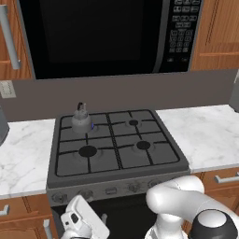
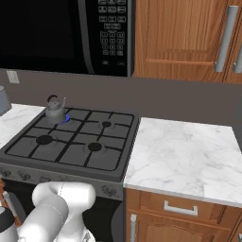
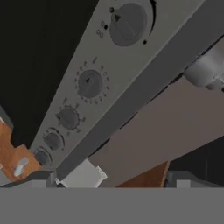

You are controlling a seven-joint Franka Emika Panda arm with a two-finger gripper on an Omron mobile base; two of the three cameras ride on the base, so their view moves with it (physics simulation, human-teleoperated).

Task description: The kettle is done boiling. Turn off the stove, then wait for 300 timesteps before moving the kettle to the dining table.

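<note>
The white arm folds low in front of the dark grey gas stove [image 1: 116,144], its elbow bulging at the bottom of both base views and its hand tucked down near the oven front, below the row of front knobs [image 1: 86,193]. The claw [image 3: 109,181] has its two dark fingertips [image 3: 41,178] set wide apart with nothing between them. Seen from the hand, the claw looks up along the slanted grey knob panel: the large round grey knob [image 3: 127,24] lies nearest, a dial with tick marks [image 3: 89,83] sits farther off, and three smaller knobs trail off toward the left fingertip. None of them touches the claw.

The small squat grey metal kettle [image 1: 81,119] with its arched black handle stands upright on the stove's rear left burner, well above and beyond the claw, a spot of blue flame [image 2: 67,118] at its base. White grey-veined marble countertop [image 2: 184,156] flanks the stove on both sides, and a black microwave [image 1: 102,32] hangs over it.
</note>
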